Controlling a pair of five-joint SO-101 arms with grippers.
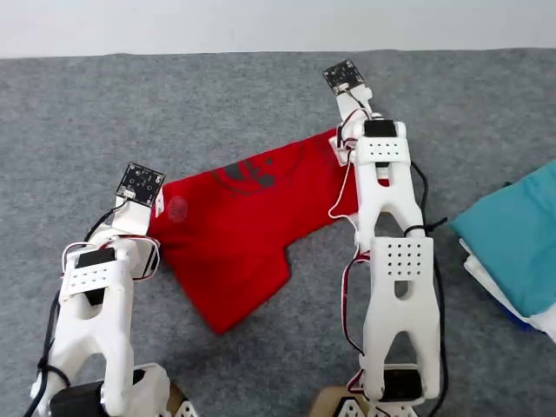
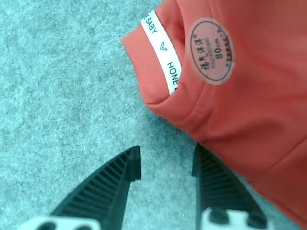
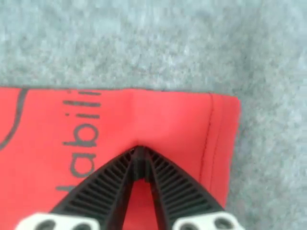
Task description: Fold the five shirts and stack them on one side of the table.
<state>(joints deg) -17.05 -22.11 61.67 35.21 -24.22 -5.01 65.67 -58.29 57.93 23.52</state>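
The red shirt [image 1: 234,226] bears a printed neck label [image 2: 160,52], round stamp [image 2: 211,51] and dark lettering [image 3: 79,139].

Bright, even light falls on the grey worktop [image 1: 87,113] from overhead. The red shirt [image 1: 239,234] throws only a thin dark line along its lower edge. Soft, short shadows hug the white arms [image 1: 395,261] either side of the shirt. In the left wrist view a narrow shadow lies under the shirt's collar. The arm shells at the shirt's right glow palest.

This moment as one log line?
left claw: open, by red shirt collar | right claw: shut on red shirt edge | stack: beside right arm
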